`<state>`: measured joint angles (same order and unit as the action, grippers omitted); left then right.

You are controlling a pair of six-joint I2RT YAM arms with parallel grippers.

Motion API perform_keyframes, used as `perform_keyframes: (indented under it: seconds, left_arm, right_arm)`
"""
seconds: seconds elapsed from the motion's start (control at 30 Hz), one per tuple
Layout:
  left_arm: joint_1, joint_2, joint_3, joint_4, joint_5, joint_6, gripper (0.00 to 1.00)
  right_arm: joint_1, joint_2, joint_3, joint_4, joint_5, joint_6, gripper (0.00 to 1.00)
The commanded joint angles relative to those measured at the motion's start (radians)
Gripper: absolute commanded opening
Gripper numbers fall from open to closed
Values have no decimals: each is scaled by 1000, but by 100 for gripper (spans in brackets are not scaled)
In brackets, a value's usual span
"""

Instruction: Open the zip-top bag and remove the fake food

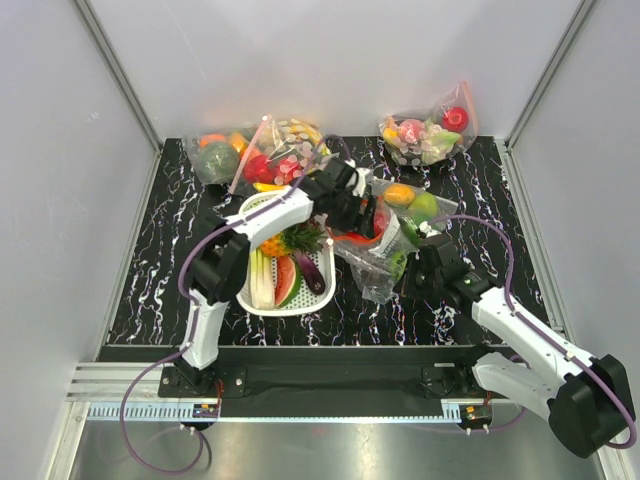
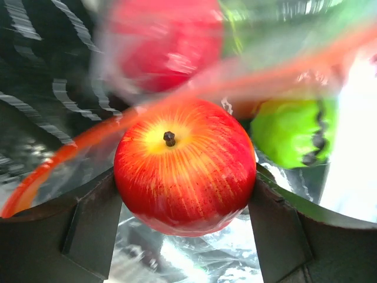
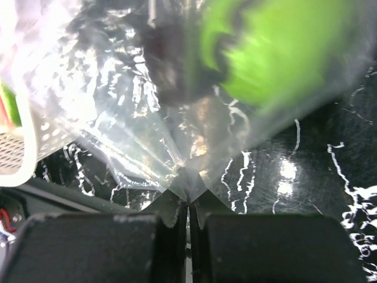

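Note:
The zip-top bag [image 1: 378, 262] lies crumpled right of the basket, its orange-red zip strip [image 2: 65, 156] open around my left gripper [image 2: 184, 200]. That gripper [image 1: 362, 215] is shut on the red round fruit [image 2: 184, 168], a red-yellow apple, at the bag's mouth. A green round fruit [image 2: 291, 132] sits beside it inside the bag. My right gripper [image 3: 189, 197] is shut on a pinch of the bag's clear plastic [image 3: 188, 177] at its near end [image 1: 420, 268]. The green fruit shows blurred through the plastic [image 3: 277, 53]. The pineapple [image 1: 273, 245] lies in the basket.
A white basket [image 1: 262, 303] holds a leek, a watermelon slice and an eggplant; its corner shows in the right wrist view [image 3: 17, 156]. A white-dotted bag [image 1: 285, 150] and two more filled bags [image 1: 215, 155] [image 1: 430, 130] lie behind; an orange and a green fruit [image 1: 410, 200] lie in the open zip-top bag's far end.

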<state>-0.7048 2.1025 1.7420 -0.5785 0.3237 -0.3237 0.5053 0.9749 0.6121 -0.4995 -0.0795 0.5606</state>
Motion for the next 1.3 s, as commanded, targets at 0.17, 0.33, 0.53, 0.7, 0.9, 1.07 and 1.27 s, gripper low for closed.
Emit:
perform_keyframes:
  seconds: [0.17,0.33,0.53,0.7,0.9,1.07,1.27]
  left_arm:
    - [65,-87,77,-84,156,61,45]
    - [73,-134,96,-126,244,84,45]
    - [100,-219,73,-152,331,64,45]
    - [119,-303,2,-116,368,43,45]
    - [172,-492,-169,2,345,-6,44]
    - [214,-602,-229,-130,155,70,44]
    - [220,-722,-389,-237,6,103,43]
  right_arm:
    - [7,31,23,-11,60,21,0]
    - [7,27,21,-16,70,27,0]
    - [7,25,20,-16,73,27,0]
    - [7,25,20,-13,73,27,0]
    - [7,22,20,-13,75,25,0]
    - [7,21,17,-10,70,25,0]
    - [7,28,18,-7,63,19,0]
